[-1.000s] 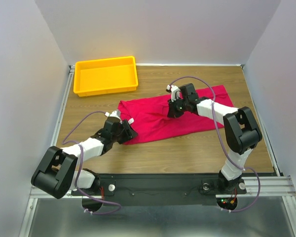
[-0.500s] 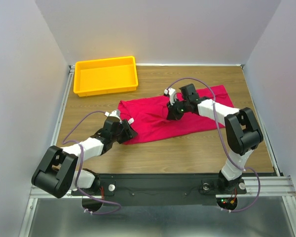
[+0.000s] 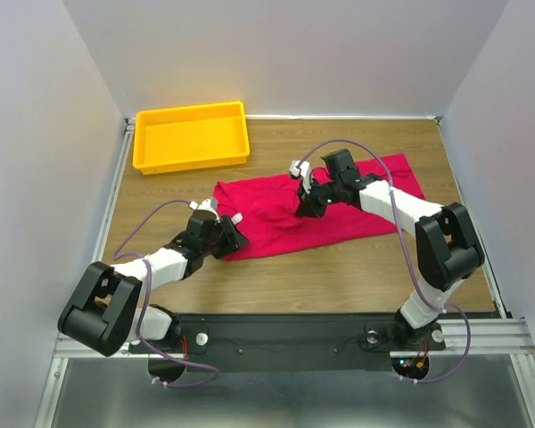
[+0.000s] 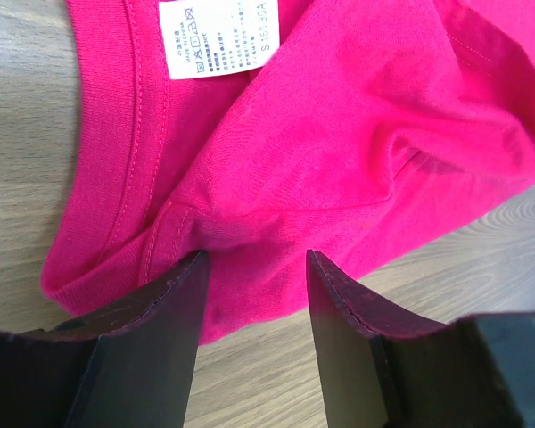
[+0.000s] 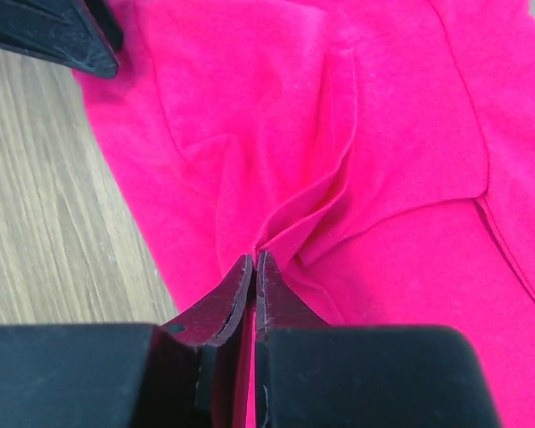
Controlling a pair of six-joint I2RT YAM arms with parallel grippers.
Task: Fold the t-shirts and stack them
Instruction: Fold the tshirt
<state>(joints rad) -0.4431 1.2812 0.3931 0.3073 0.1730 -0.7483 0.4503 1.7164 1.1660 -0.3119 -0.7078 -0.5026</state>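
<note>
Soft, wrinkled crimson t-shirt (image 3: 266,221) is lying long-axis left-to-right, collar leftward; right claw (image 5: 254,263) is pinching its raised fold, left claw (image 4: 254,267) is hanging released.

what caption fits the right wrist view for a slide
Right gripper shut, pinching a fold of the crimson-pink t-shirt on the wooden table

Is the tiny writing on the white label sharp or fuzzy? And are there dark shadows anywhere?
Left wrist view: the label on the t-shirt is fairly sharp. Right wrist view: the fold pinched by the right gripper is shaded darker. Top view: even light, only soft shadows on the table.
</note>
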